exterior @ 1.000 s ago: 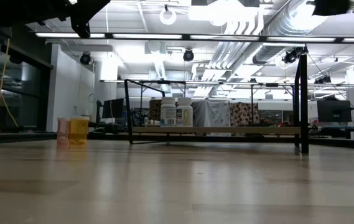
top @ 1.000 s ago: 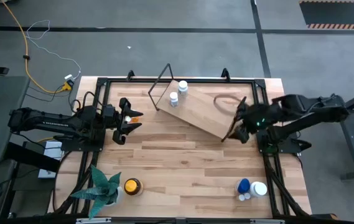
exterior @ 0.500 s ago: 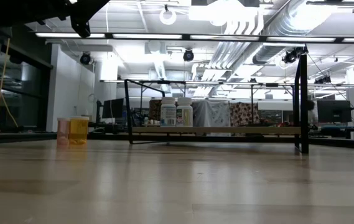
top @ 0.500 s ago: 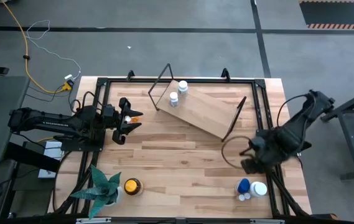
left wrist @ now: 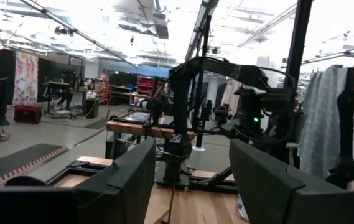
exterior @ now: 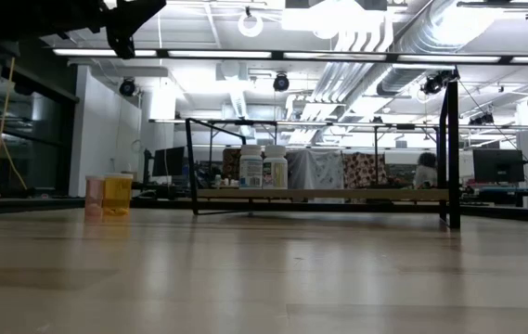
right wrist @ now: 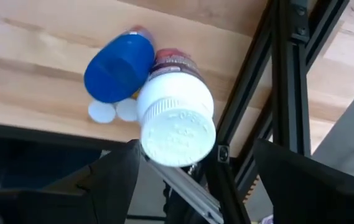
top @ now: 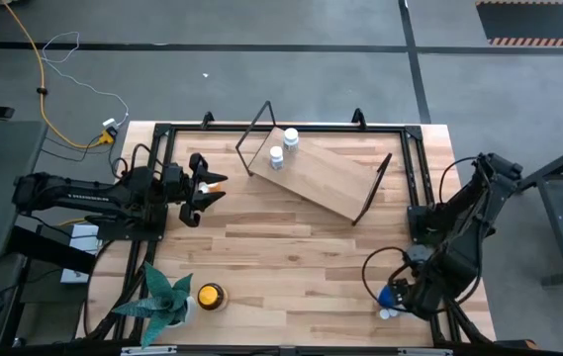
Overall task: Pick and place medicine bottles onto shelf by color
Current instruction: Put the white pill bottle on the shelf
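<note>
High view: the shelf (top: 323, 178) is a light wood board with thin dark wire end frames, lying at an angle near the far edge of the table (top: 291, 252). Two white-capped bottles (top: 283, 147) stand side by side on its left end. In the low view these same two show as white bottles with printed labels, upright on the board between the wire frames.

Near the table's right front corner the right gripper (top: 407, 290) hangs over a small cluster of bottles. The right wrist view looks down on that cluster between spread, empty fingers (right wrist: 111, 180): a blue bottle (right wrist: 119, 67) with a blue top, touching a bottle with a large ribbed white cap (right wrist: 176, 122) and a dark reddish body, and two small white caps (right wrist: 114, 111) just beside the blue one.

At the left edge, the left gripper (top: 202, 190) hovers level over the table, its fingers apart and holding nothing; orange bottles stand beneath it. Toward the left front corner an amber bottle with a yellow cap (top: 209, 295) stands next to a green leafy plant (top: 160, 298).
</note>
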